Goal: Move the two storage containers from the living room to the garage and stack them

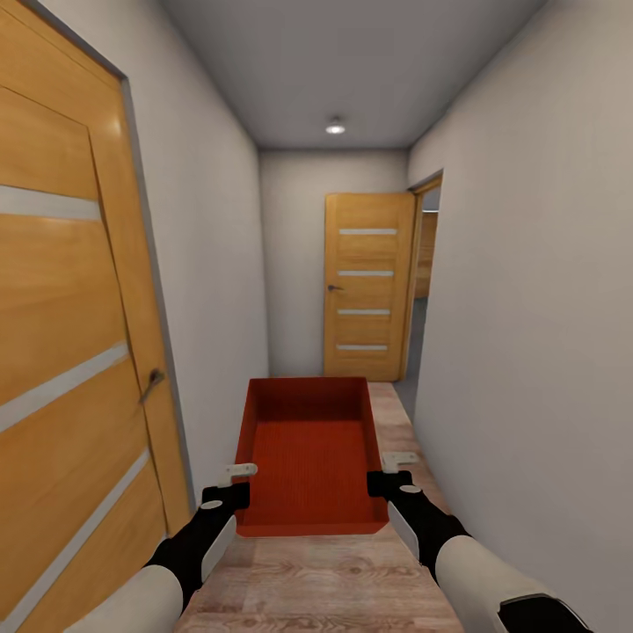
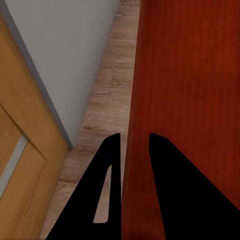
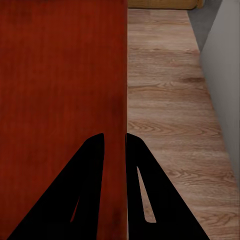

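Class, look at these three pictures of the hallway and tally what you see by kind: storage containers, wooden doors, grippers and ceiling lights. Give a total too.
Storage containers: 1, the orange-red container
Wooden doors: 2, the near door and the far door
Grippers: 2, the left gripper and the right gripper
Ceiling lights: 1, the ceiling light
Total: 6

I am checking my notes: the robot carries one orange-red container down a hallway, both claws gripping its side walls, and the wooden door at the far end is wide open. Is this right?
Yes. In the head view the far door stands wide open; its doorway is beside it on the right wall. The rest holds: the left claw and right claw each clamp a side wall of the container.
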Motion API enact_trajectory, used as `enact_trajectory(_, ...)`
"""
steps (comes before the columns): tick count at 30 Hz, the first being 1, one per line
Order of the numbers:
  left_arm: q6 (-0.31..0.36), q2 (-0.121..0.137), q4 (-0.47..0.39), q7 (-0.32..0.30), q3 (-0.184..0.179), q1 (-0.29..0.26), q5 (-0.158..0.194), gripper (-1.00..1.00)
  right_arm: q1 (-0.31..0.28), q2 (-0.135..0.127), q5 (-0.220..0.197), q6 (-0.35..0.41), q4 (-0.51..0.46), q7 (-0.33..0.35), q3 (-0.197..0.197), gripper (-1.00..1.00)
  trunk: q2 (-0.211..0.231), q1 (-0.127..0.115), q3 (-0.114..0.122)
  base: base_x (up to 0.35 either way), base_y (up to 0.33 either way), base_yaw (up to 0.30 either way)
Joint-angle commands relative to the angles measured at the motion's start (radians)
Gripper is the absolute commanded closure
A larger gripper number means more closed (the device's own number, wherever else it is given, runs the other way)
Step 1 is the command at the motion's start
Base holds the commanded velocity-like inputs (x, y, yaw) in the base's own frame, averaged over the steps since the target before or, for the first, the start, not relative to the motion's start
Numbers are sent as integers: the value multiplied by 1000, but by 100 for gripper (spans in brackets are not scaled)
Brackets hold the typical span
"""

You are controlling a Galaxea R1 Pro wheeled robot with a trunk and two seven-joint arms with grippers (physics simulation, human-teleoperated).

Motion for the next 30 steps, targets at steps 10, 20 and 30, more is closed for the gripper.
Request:
enact_trajectory(10, 7, 63, 3, 11, 60, 0, 13, 100, -1, -3, 8, -13, -5, -5, -8, 100, -1, 1, 0, 325, 0, 0)
enact_trajectory(20, 7, 61, 3, 11, 61, 0, 13, 100, -1, -1, 7, -13, -5, -5, -8, 100, -1, 1, 0, 324, 0, 0)
enact_trajectory(30, 7, 60, 4, 11, 61, 0, 13, 100, -1, 3, 7, -14, -5, -7, -8, 100, -1, 1, 0, 324, 0, 0)
